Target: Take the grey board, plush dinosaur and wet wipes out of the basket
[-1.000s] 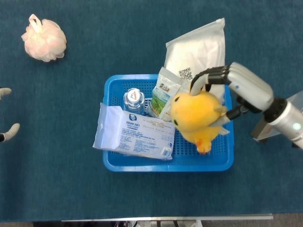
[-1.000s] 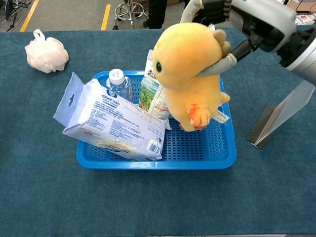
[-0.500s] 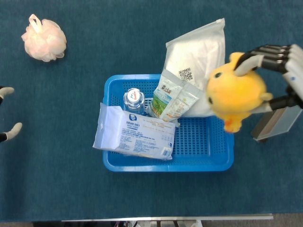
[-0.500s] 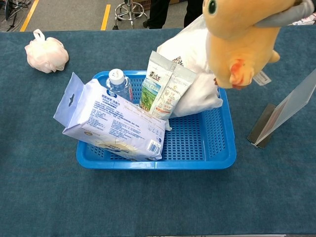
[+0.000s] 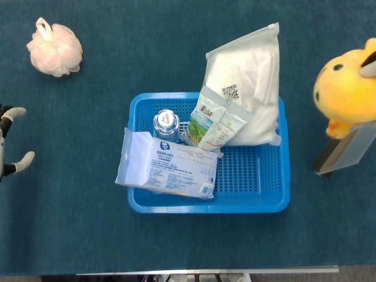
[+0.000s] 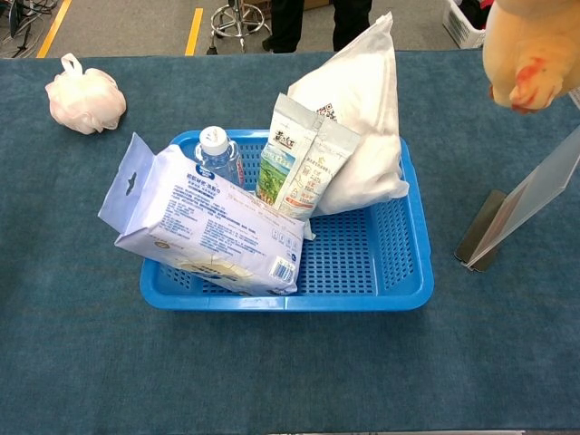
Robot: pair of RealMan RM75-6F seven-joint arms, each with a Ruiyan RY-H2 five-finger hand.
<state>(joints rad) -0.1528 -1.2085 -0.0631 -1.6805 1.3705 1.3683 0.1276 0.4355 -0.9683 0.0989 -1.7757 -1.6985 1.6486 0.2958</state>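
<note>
The dinosaur point(image 5: 346, 88), held aloft right of the basket point(image 5: 258, 202) by a right hand point(image 5: 370, 64) barely in view, looks soft and light, while the wipes point(image 5: 167, 167) still inside, far from the spread, empty left hand point(image 5: 9, 141), seem floppy, best gripped mid-pack.

Left hand point(image 5: 8, 141), far out from the basket point(image 5: 209, 202) at the frame's left edge: pale grey-white fingers point(image 5: 26, 158) with rounded tips, dark black segments behind them. Right hand: only a grey sliver at the right edge; details unreadable.
</note>
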